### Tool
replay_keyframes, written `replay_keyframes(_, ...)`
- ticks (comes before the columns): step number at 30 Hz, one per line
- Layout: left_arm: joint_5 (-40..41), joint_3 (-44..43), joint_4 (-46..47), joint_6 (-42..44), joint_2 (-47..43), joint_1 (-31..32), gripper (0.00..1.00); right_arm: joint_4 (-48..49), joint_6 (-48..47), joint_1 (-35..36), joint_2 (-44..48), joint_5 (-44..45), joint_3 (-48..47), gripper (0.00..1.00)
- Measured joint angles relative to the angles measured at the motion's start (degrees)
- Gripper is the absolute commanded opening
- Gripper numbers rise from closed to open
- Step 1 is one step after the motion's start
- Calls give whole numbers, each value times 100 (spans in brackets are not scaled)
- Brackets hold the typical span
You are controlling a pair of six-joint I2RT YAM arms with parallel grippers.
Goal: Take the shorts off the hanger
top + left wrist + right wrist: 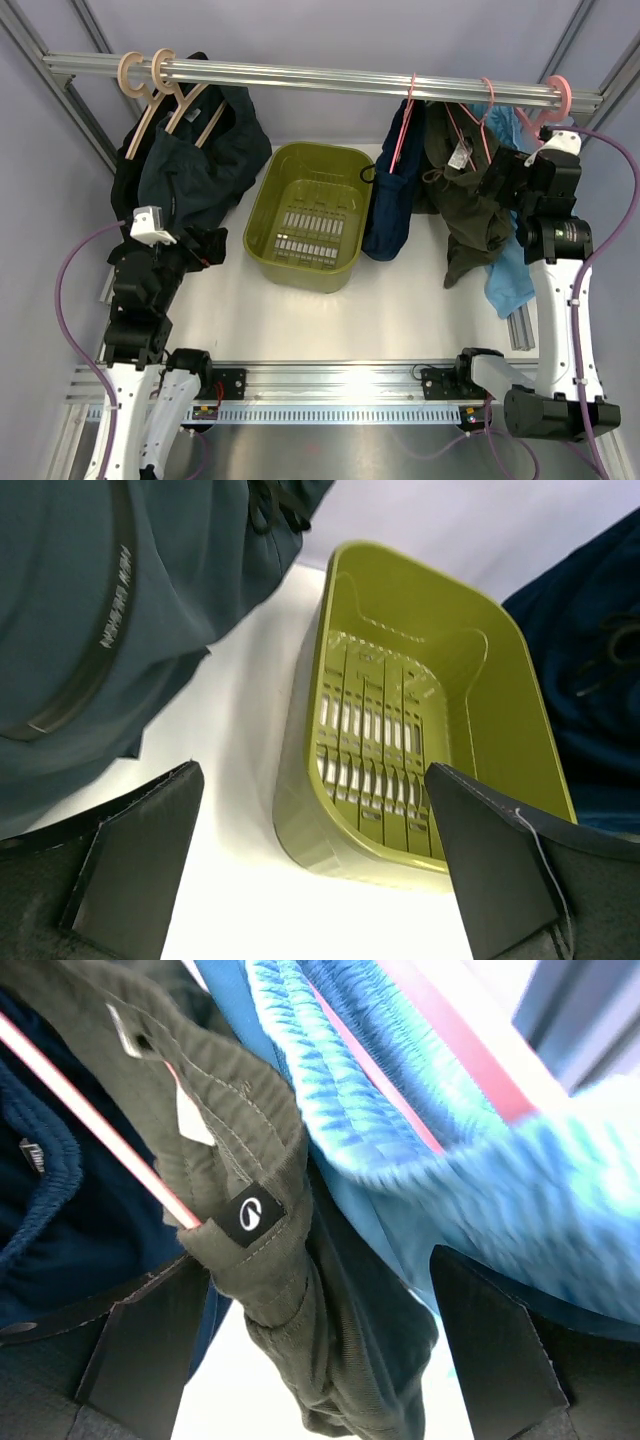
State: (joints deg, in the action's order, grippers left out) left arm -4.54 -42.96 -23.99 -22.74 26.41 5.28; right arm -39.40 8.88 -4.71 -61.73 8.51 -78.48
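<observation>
On the rail (300, 73), shorts (390, 195) are hanging from the hanger (404, 125), ungripped. Left end effector (315, 870) and right end effector (320, 1345) are gaping empty; the right should grip the shorts next.

Shorts (390, 205) hang on hanger (408, 115), right of basket (318, 149).

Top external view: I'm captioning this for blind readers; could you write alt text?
Navy shorts hang from a thin pink hanger on a metal rail, right of a green basket on the white table. Other garments hang either side.
</observation>
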Motion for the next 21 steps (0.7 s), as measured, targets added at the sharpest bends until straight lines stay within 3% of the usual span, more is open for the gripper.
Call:
replay_keyframes(8,-186,46,-20,-94,118,0,99,195,-26,0,964,-680,208,99)
replay_keyframes(14,-293,42,-31,-103,245,0,99,256,-754,-7,1410,-2590,407,99)
replay_keyframes(21,-420,28,-17,-131,258,0,99,-861,-2068,-7,756,-4516,-186,99)
